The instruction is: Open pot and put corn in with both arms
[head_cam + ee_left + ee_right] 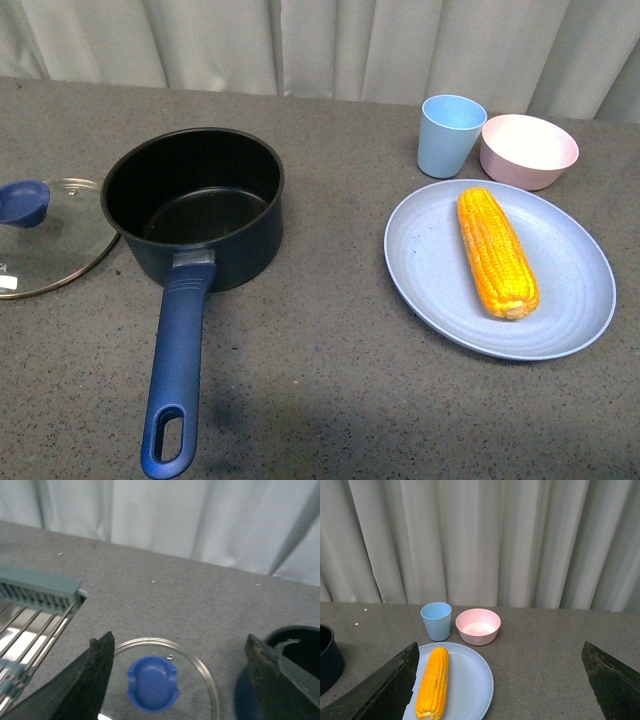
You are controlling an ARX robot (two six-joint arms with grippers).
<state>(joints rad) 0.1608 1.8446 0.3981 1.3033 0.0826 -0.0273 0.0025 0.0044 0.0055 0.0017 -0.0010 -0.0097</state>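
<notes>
- The dark navy round pot (195, 205) stands uncovered on the grey speckled table (320, 380), left of centre in the front view. Its black inside shows, and its long blue handle with a slot hole at the end points toward the robot.
- The round glass lid (60, 240) with a blue knob lies flat on the table on the pot's left, its rim just beside the pot's wall.
- The yellow-orange corn cob (497, 252) lies on a pale blue oval plate (560, 320), well apart from the pot on the right side.
- A pale blue plastic cup (450, 135) and a pink round bowl (528, 150) stand side by side just behind the plate.
- The left gripper (178, 639) is held short of the lid, facing it, with its black jaws spread wide and nothing between them. The pot's rim is beside one finger, and a teal-framed wire rack (35, 600) lies near the other.
- The right gripper (500, 647) is also wide apart and grips nothing. It faces the plate, with the corn cob off to one side of its gap.
- Neither arm shows in the front view.
</notes>
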